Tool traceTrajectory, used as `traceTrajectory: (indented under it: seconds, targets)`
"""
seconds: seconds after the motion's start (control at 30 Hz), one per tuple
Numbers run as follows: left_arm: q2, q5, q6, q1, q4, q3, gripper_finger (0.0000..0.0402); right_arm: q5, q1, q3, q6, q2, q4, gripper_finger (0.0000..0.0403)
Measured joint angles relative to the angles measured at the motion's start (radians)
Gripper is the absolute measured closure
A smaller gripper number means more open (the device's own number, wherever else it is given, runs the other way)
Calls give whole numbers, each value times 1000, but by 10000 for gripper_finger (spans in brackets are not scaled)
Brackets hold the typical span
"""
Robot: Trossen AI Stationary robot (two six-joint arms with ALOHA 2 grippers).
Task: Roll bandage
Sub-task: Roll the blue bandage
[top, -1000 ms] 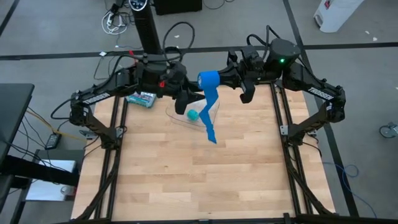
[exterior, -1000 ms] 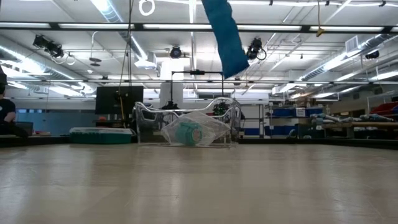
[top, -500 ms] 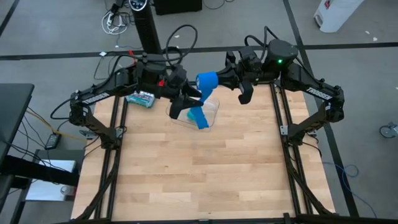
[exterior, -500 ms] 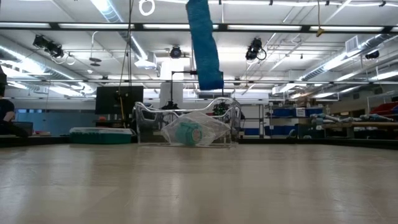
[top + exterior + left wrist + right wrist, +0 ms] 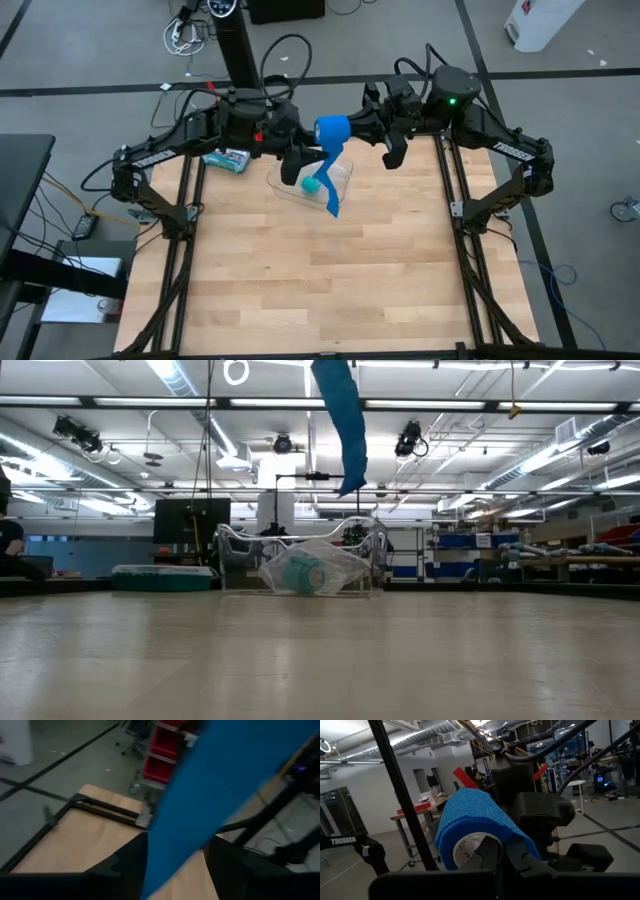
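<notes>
The bandage is a bright blue roll [image 5: 333, 128] on a white core, held high over the table's far middle. Its loose tail [image 5: 330, 185] hangs down slack, and its free end [image 5: 349, 485] is clear of the table. My right gripper [image 5: 503, 854] is shut on the roll, coming from the right. My left gripper [image 5: 298, 167] is open just left of the tail. In its wrist view the tail [image 5: 200, 795] runs between its two fingers. My right gripper holds the roll at its open end: one finger [image 5: 487, 855] is in the white core [image 5: 466, 849] and the other lies outside on the blue wraps [image 5: 522, 845]. It comes level from the table's right. The roll is lifted clear and its tail hangs below. My left gripper has a finger on either side of the tail; I cannot tell whether either finger touches it.
A clear plastic container [image 5: 342, 178] stands under the roll with a small teal-green roll [image 5: 313, 185] in it; both show in the low view [image 5: 300, 572]. A green-and-white box [image 5: 226, 159] lies at the far left. The near half of the wooden table [image 5: 320, 290] is bare.
The hanging tail has swung toward the table's left and then part of the way back, and its free end now hangs a little higher. My left gripper has moved left and back with it. The roll has stayed in place in my right gripper.
</notes>
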Motion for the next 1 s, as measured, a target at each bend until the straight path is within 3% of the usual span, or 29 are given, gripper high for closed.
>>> traceTrajectory:
  seconds: [0.13, 0.3, 0.37, 0.73, 1.0]
  targets:
    - [0, -54, -39, -3, -24, 0, 248, 7, 0, 0, 0, 0, 3, 403]
    - [0, -70, -92, -2, -35, 0, 362, 20, 0, 0, 0, 0, 0, 403]
    - [0, -43, -105, -1, -33, 0, 389, 23, 0, 0, 0, 0, 0, 403]
    - [-7, 210, -180, 6, -38, 0, 398, 9, -28, 0, 7, -3, -5, 403]
    - [-12, 298, -215, 16, -101, 0, 398, -4, -85, 0, -1, -16, -95, 403]
